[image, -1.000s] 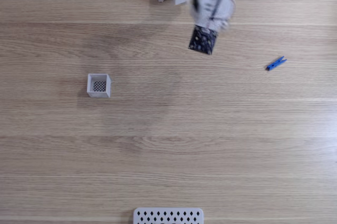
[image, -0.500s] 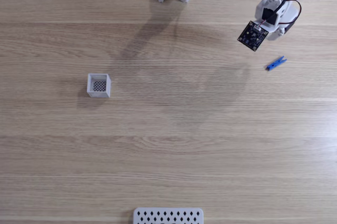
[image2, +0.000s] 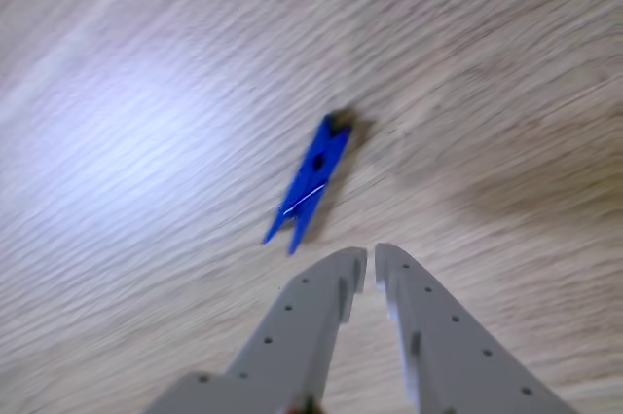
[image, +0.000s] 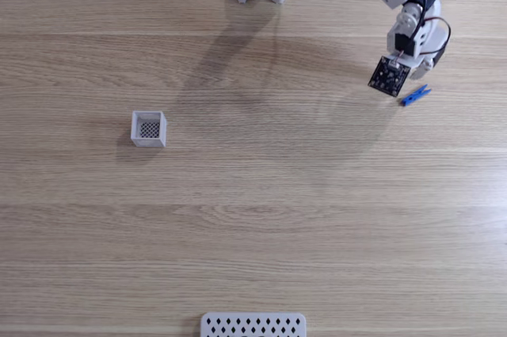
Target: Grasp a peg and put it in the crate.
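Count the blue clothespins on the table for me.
1. The blue clothespin lies on the wooden table at the fixed view's right, just ahead of the fingers.

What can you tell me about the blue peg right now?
The peg is a slim bright blue clothespin, plastic by its look, with a thin pale line along its side. It lies flat on the wooden table, angled diagonally, far right of the crate in the fixed view. Nothing touches it; the hand sits just short of it, fingertips nearly together.
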Tool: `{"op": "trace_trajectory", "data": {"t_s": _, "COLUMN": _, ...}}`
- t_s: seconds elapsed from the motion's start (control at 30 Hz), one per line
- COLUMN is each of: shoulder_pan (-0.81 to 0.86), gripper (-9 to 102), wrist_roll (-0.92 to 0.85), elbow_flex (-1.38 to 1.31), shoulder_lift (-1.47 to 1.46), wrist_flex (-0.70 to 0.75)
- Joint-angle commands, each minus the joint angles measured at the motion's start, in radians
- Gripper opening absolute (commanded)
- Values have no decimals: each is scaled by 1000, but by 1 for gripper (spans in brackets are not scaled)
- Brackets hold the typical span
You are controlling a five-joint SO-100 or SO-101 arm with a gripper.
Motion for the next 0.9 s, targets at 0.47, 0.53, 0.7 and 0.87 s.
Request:
{"op": "trace_trajectory", "data": {"t_s": 0.47, "shoulder_pan": 77, "gripper": 17, "wrist_roll": -8, "elbow_flex": -207, "shoulder_lift": -46, "wrist_flex": 37}}
{"op": "trace_trajectory", "data": {"t_s": 0.53, "shoulder_pan": 91, "gripper": 17, "wrist_roll": -9, "elbow_flex": -207, "shoulder_lift": -69, "wrist_flex": 35}}
{"op": "trace_trajectory", "data": {"t_s": 0.7, "shoulder_pan": 81, "gripper": 17, "wrist_roll": -2, "elbow_flex": -207, "shoulder_lift": -97, "wrist_flex": 35}}
{"op": "trace_trajectory", "data": {"t_s": 0.87, "shoulder_pan": 51, "gripper": 17, "wrist_roll": 6, "elbow_flex": -207, "shoulder_lift": -109, "wrist_flex": 35}}
